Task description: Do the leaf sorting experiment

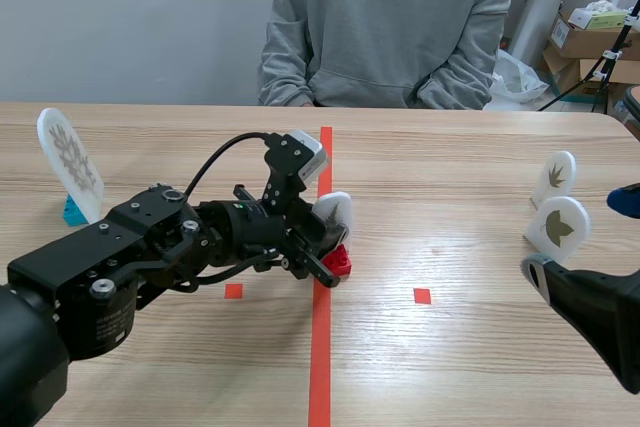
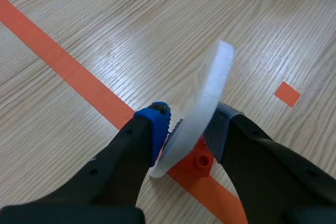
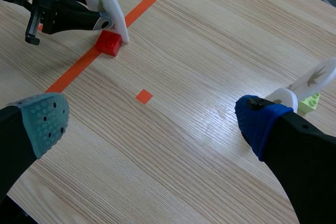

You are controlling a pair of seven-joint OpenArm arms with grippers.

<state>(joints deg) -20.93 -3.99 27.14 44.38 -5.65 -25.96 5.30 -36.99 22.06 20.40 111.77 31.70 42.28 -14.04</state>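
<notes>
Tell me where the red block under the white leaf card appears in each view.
Scene view: red block at the long tape line, below the white leaf card in the left gripper.
Left wrist view: under the card, between the gripper's fingers.
Right wrist view: far ahead of the right gripper, beside the left one.
Shared landmark: the tape line.

The middle card (image 1: 335, 212) is standing on a block (image 1: 338, 262) on the tape line (image 1: 321, 357), pinched in the left gripper (image 1: 322, 239). A left card (image 1: 70, 152) is standing far left. At right, a far card (image 1: 557, 175) is standing behind a near card (image 1: 560, 229).
</notes>
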